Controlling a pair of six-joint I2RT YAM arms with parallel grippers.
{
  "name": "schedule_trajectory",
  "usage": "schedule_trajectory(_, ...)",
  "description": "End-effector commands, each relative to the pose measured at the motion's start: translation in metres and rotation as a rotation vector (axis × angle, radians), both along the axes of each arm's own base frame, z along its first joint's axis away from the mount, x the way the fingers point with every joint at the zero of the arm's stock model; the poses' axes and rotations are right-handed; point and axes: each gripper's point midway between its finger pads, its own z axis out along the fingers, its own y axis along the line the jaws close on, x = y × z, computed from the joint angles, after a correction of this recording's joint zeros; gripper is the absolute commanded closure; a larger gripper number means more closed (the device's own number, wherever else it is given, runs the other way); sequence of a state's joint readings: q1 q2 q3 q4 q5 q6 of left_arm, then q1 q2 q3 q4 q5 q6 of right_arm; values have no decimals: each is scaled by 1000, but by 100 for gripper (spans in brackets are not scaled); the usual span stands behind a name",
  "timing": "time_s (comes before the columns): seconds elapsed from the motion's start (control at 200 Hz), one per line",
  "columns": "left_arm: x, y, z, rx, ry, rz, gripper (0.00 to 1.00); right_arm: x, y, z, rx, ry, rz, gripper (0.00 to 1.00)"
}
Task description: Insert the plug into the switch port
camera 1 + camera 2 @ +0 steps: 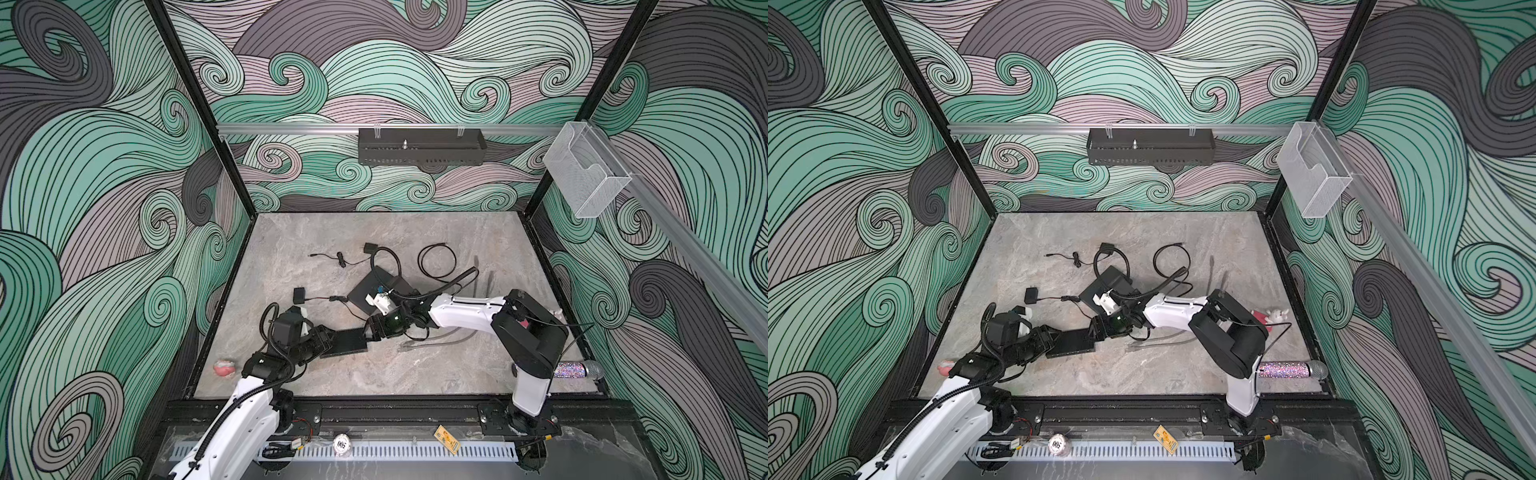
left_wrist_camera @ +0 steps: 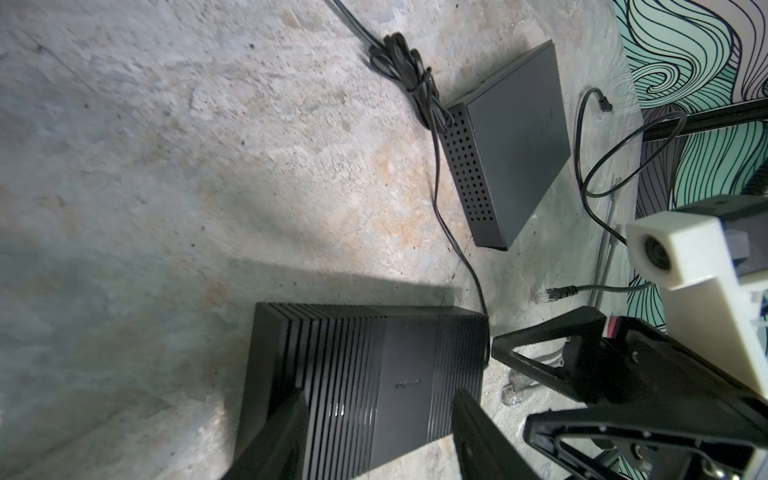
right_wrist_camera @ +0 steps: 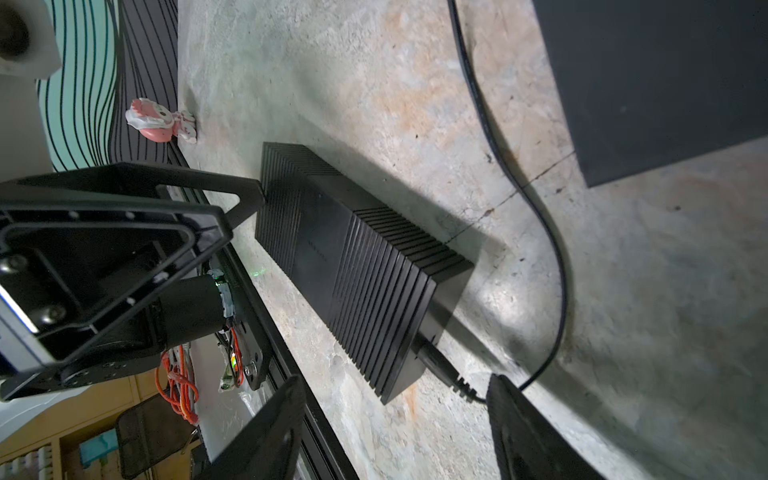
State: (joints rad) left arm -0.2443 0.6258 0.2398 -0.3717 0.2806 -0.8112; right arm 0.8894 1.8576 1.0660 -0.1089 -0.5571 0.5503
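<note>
Well left of ribbed black switch [image 3: 365, 282]: pink toy [image 1: 225, 368]. On its left: left pincer [image 2: 379, 390], jaws apart, clamp unclear. In its right end: plug [image 3: 434, 363] on black lead [image 3: 563, 291], seated; right pincer [image 3: 397, 377] jaws wide around it. Just right: grey cable [image 2: 604, 253], loose on mottled stone-look surface [image 1: 374, 374].

Lettering on the switch [image 2: 374, 365] top is too blurred to read

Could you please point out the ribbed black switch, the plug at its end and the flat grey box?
ribbed black switch [image 3: 320, 245]: right wrist view, smooth middle band of its top.
plug [image 3: 436, 365]: right wrist view, its black body beside the switch.
flat grey box [image 2: 519, 133]: left wrist view, top face.
</note>
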Motion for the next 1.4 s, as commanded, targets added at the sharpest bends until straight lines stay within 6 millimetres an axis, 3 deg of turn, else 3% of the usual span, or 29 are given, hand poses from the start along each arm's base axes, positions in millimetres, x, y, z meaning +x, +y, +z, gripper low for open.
schedule_trajectory(0.0,-10,2,-7,18,32,-15,41,3,7,8,10,-21,7,30)
schedule_trajectory(0.225,-16,17,-5,67,28,49,32,1,18,7,15,-18,22,30)
schedule_trajectory(0.365,-16,20,-8,71,17,73,31,0,21,6,21,-11,22,30)
schedule_trajectory(0.916,-20,-16,-13,-95,61,-63,33,4,45,0,59,38,40,30)
schedule_trajectory(1.161,-33,-14,-22,-98,96,-60,33,7,75,4,100,73,86,30)
schedule_trajectory(1.396,-42,-9,-19,-103,77,-41,33,-7,114,7,122,96,157,30)
